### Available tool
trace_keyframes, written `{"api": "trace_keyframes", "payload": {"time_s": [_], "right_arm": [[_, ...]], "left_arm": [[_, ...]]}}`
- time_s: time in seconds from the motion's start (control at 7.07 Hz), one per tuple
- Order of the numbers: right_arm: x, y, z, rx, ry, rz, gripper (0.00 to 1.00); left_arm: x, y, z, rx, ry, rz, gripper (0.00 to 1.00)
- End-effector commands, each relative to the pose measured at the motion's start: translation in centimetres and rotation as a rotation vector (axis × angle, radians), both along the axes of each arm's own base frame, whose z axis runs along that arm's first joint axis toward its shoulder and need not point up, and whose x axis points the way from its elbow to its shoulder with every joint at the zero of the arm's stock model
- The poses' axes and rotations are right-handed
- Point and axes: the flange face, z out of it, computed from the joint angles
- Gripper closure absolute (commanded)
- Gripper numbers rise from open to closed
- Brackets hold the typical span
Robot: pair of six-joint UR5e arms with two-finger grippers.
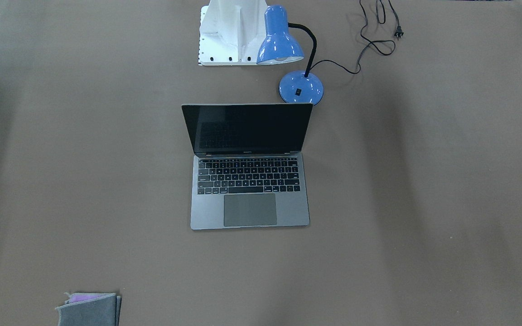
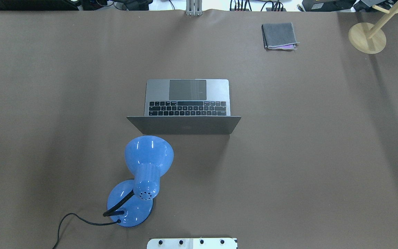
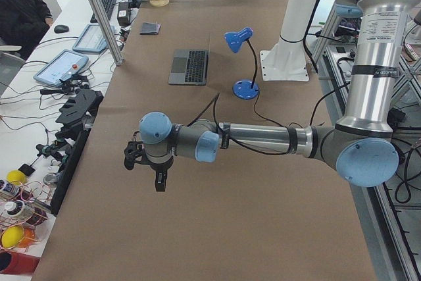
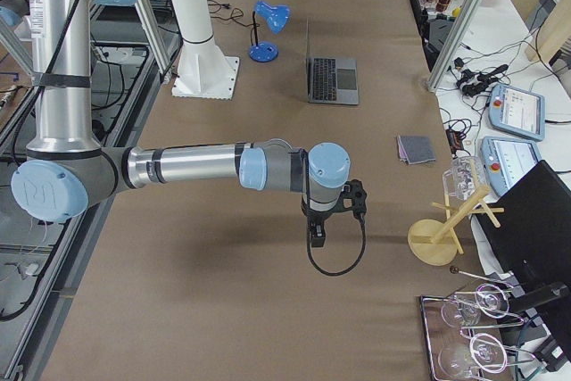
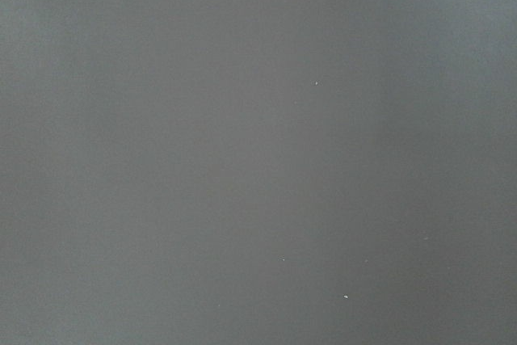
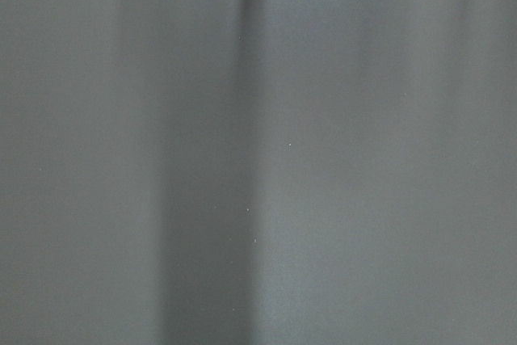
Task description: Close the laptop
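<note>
The space-grey laptop (image 1: 249, 181) stands open in the middle of the table, keyboard and trackpad showing and the black screen (image 1: 247, 127) upright. It also shows in the overhead view (image 2: 187, 105), the exterior left view (image 3: 191, 66) and the exterior right view (image 4: 332, 78). My left gripper (image 3: 159, 181) hangs over bare table far from the laptop, seen only in the exterior left view. My right gripper (image 4: 317, 234) hangs over bare table far from the laptop, seen only in the exterior right view. I cannot tell whether either is open or shut. Both wrist views show only table surface.
A blue desk lamp (image 2: 140, 180) with a black cord stands just behind the laptop's lid, on the robot's side. A folded grey cloth (image 2: 279, 35) lies at the far right. A wooden stand (image 2: 367, 37) is at the far right corner. The white robot base (image 1: 229, 34) is beside the lamp.
</note>
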Motion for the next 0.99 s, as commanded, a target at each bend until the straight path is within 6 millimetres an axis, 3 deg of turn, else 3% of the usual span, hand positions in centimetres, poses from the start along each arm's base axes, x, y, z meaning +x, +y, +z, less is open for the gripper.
{"api": "trace_keyframes", "payload": {"time_s": [0.0,0.42,0.85], "right_arm": [[0.0,0.0,-0.3,0.007,-0.002,0.0,0.0],[0.0,0.0,-0.6,0.013,0.0,0.0,0.0],[0.0,0.0,-0.5,0.01,-0.002,0.0,0.0]], "left_arm": [[0.1,0.0,-0.1,-0.002,-0.002,0.001,0.02],[-0.1,0.4,1.2,-0.01,-0.031,0.0,0.02],[-0.1,0.4,1.1,0.012,-0.022,-0.004,0.02]]}}
